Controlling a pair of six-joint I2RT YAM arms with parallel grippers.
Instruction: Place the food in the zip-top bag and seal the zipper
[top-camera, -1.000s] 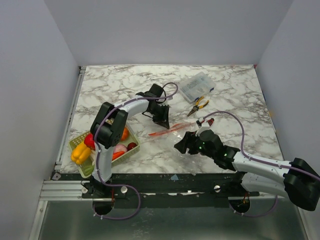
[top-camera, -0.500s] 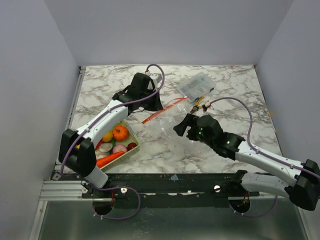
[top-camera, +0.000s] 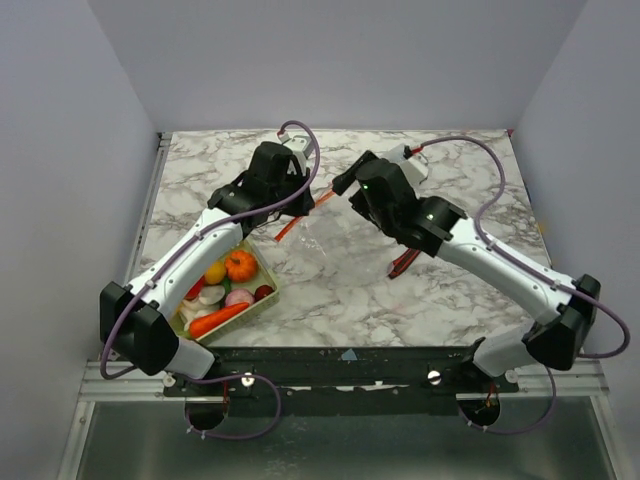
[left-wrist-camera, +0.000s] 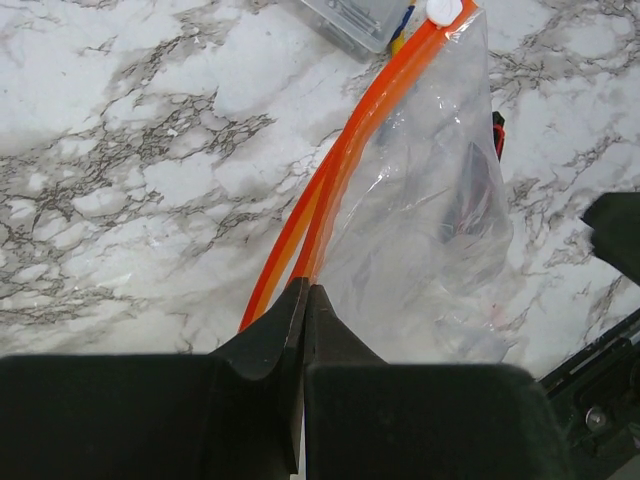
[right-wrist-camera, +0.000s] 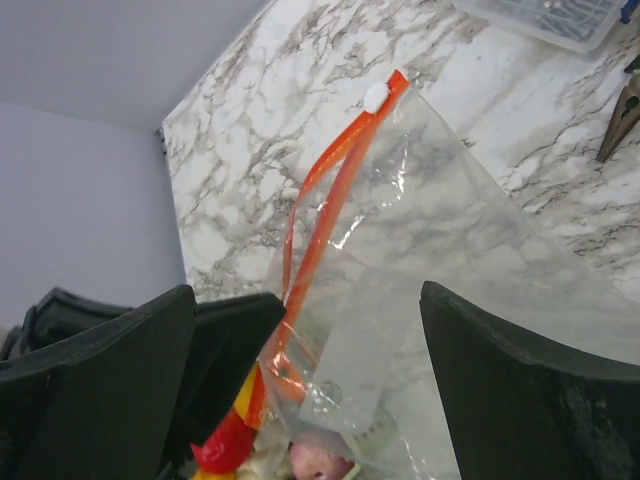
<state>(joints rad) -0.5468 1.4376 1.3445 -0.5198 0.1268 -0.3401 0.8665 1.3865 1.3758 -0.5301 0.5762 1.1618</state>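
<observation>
basket (top-camera: 252, 308): pale green mesh, near-left of the table, well apart from the bag
food: all in the basket; pumpkin (top-camera: 240, 265), carrot (top-camera: 215, 320), plus yellow, white, pink and dark red pieces
left gripper (left-wrist-camera: 305, 300): fingers pressed together, pinching the zipper partway along
zipper (left-wrist-camera: 345, 170): red-orange strip running up and away from the pinch; its two tracks gape slightly; white slider tab (left-wrist-camera: 443, 12) at the far end
zip-top bag (top-camera: 330, 235): clear, no food inside, hangs off the strip over mid-table, between the two grippers
right gripper (right-wrist-camera: 305, 340): fingers spread wide, either side of the bag's mouth end; can't tell if they touch the plastic
red-and-black tool (top-camera: 403, 263): on the table, partly under the right forearm
clear box (right-wrist-camera: 555, 15): far side, beyond the bag
</observation>
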